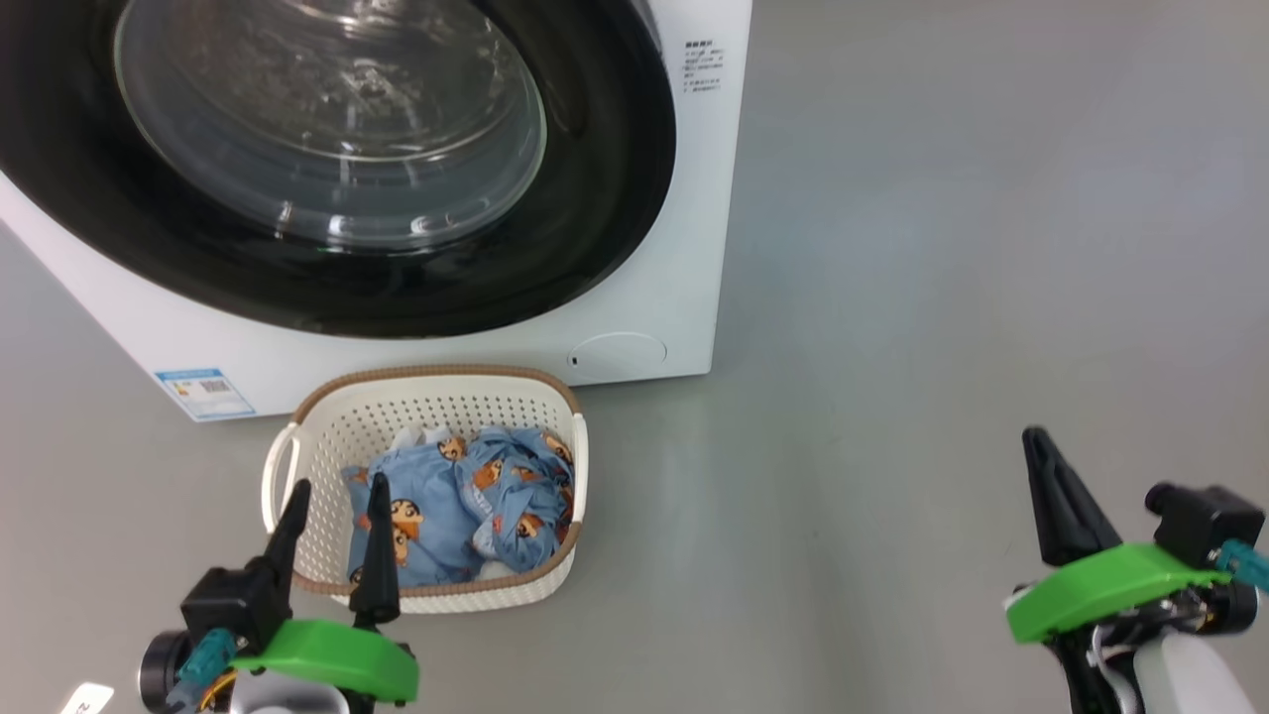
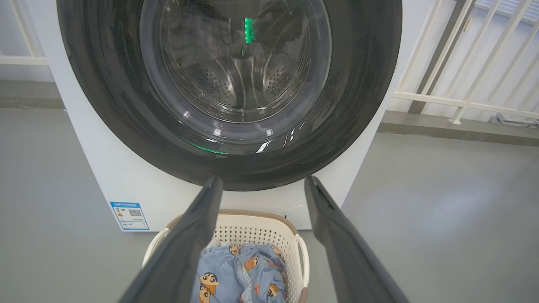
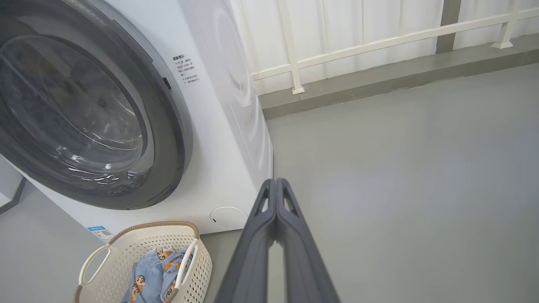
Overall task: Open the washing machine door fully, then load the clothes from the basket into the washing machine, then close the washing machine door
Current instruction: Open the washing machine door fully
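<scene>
Head view: the washing machine (image 1: 694, 297) stood on the grey floor (image 1: 942, 297), at 11 to 12 o'clock of the frame. The washing machine door (image 1: 605, 198) lay closed against the white front, its glass bowl bulging outward. The steel drum was visible through it in the left wrist view.

The basket (image 1: 436, 378) sat on the floor at 6 o'clock of the door, near the machine's base. The blue energy label (image 1: 203, 393) was at its 10 o'clock and the round service cap (image 1: 617, 352) at its 1 o'clock. The clothes (image 1: 466, 506) lay bunched inside the basket, with a bit of white cloth at the pile's 11 o'clock.

Left end effector (image 1: 337, 486), 7 o'clock of the frame: fingers spread wide, empty, tips over the basket's 8 o'clock side. Whether they touched it could not be told.

Right end effector (image 1: 1037, 441), 4 o'clock, well apart from the basket: fingers pressed together on nothing, over bare floor.
</scene>
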